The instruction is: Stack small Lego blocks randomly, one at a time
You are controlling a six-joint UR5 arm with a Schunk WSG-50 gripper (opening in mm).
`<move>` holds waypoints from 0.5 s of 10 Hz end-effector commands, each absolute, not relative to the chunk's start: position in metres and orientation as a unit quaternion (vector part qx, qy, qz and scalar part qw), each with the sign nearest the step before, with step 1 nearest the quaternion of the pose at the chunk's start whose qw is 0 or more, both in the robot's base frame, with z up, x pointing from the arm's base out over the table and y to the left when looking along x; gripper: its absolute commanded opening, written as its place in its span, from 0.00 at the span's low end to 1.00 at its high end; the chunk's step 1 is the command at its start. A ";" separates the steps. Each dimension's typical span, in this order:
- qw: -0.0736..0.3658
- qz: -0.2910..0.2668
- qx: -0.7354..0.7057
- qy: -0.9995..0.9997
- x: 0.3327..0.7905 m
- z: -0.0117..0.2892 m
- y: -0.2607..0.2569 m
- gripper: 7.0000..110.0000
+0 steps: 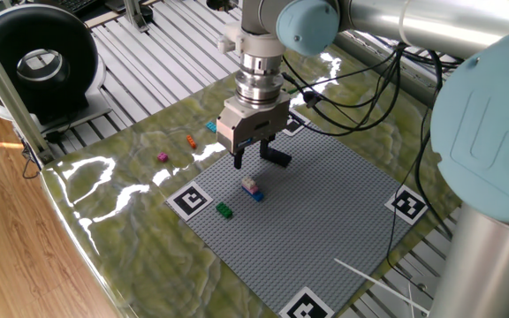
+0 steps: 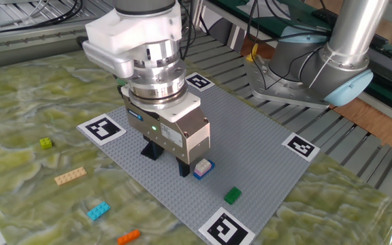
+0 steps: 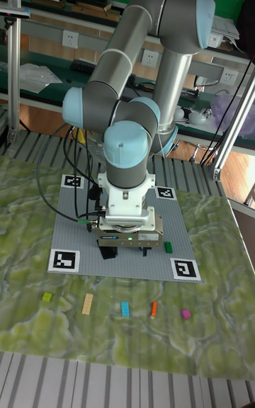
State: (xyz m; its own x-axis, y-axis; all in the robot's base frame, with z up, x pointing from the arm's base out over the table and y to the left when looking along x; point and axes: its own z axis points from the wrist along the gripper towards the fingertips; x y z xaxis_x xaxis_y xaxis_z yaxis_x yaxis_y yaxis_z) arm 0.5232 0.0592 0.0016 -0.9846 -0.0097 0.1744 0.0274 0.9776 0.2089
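Gripper (image 1: 249, 159) is held above the baseplate (image 1: 325, 221), fingers spread and nothing between them. A white-pink block on a blue block (image 1: 253, 187) sits on the baseplate just beside the fingertips, apart from them. A green block (image 1: 224, 210) lies nearby. Orange (image 2: 128, 236), cyan (image 2: 98, 211), tan (image 2: 70, 176) and yellow-green (image 2: 45, 143) blocks are scattered off the baseplate.

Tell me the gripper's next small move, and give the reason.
Probably rise a little and head toward a loose brick, perhaps the green block. The gripper looks empty and open, above the baseplate, while the white-pink block already sits on the blue block, apart from its fingers.
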 end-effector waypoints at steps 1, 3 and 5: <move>0.086 -0.112 -0.010 -0.990 0.526 0.000 0.064 0.57; 0.086 -0.112 -0.010 -0.990 0.525 -0.001 0.063 0.57; 0.085 -0.112 -0.010 -0.990 0.524 -0.003 0.063 0.57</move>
